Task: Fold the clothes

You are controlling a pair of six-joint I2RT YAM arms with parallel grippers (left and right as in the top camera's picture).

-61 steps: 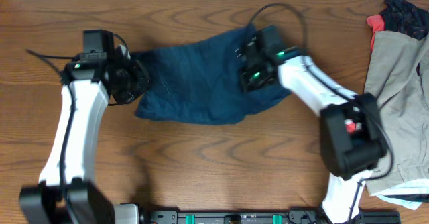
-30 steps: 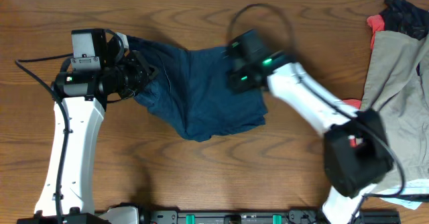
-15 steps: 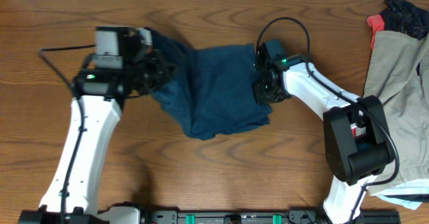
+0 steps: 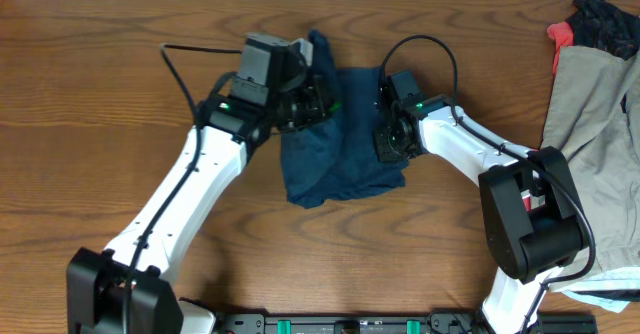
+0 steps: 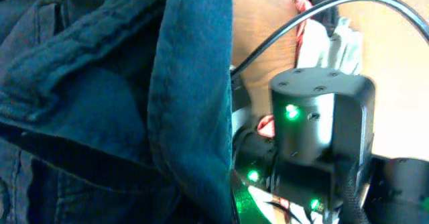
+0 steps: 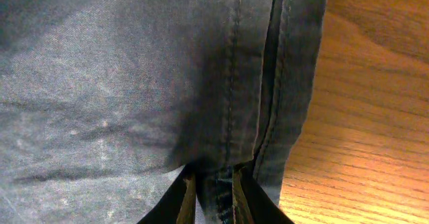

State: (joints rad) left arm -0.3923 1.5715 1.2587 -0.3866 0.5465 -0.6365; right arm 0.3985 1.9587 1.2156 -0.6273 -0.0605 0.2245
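1. The denim shorts (image 4: pixel 335 159) lie upper-centre on the counter (image 4: pixel 90 54), with their left half raised and draped rightward, likely mid-fold.
2. The right claw (image 4: pixel 388 142) is closed narrowly on the right seam, anchoring that edge.
3. The left claw (image 4: pixel 312 102) is buried in cloth, so I cannot tell its grip.
4. Open wood lies below the shorts, and the garment pile (image 4: pixel 595 124) at far right is well apart.

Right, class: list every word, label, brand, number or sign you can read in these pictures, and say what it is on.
None can be read in any view.
On the denim shorts: seams and stitching only, no lettered label in sight.
On the black housing of the right arm: green lights, no print.
On the garment pile at the right: no legible print.
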